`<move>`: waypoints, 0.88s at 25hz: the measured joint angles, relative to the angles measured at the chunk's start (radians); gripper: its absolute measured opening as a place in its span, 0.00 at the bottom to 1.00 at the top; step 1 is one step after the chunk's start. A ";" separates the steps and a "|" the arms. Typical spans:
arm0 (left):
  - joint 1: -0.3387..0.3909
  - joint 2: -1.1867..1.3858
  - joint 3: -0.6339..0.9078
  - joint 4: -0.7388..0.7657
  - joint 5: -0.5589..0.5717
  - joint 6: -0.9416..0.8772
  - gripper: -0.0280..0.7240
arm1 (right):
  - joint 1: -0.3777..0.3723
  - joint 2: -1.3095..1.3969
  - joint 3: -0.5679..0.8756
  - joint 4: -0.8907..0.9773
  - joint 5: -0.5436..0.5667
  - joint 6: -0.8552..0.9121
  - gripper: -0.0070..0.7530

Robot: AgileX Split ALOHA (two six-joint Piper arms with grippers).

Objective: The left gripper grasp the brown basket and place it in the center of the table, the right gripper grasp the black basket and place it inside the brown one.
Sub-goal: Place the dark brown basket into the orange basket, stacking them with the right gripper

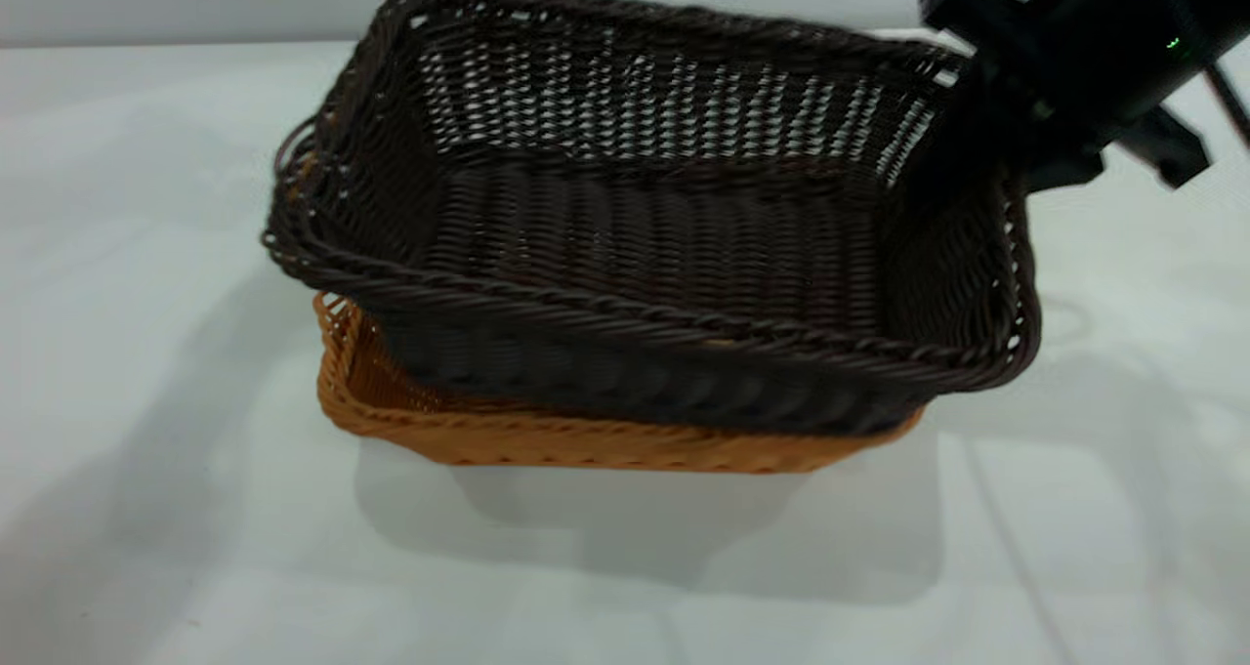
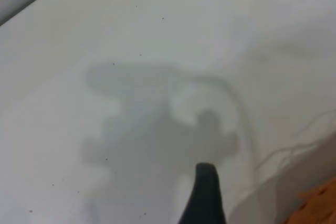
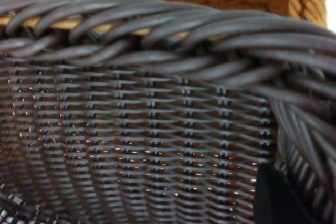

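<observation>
1. Dark, near-black wicker fills about a third of the exterior view: the black basket (image 1: pixel 664 226) sits tilted across the brown basket (image 1: pixel 586 440), its right end held up and its lower right part overhanging the near orange-tan rim.
2. Only the near wall and the left corner of the brown basket show beneath it, at the lower centre of the frame; it rests on the pale worktop (image 1: pixel 176 509).
3. At the upper right of the frame the right tool (image 1: pixel 986 108) meets the black basket's right-hand rim; the arm behind it shows a small green light (image 1: pixel 1174 44). Its fingers pinch the rim, though dark weave and dark tool merge there.
4. In the right wrist view the black braided rim lies close, with the brown basket's rim just beyond it.
5. The left tool (image 2: pixel 203 195) hangs over bare worktop, apart from both baskets; one dark fingertip shows, so its spread cannot be told. A sliver of orange wicker lies at that frame's lower right corner.
</observation>
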 joint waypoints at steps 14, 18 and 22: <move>0.000 0.000 0.000 -0.003 0.000 0.000 0.81 | 0.036 0.120 -0.124 0.043 0.013 0.050 0.12; 0.000 0.000 0.000 -0.003 0.002 0.000 0.81 | 0.028 0.123 -0.150 0.046 -0.027 0.070 0.12; 0.000 0.000 0.000 -0.003 0.003 0.002 0.81 | 0.013 0.128 -0.151 0.041 -0.036 0.093 0.12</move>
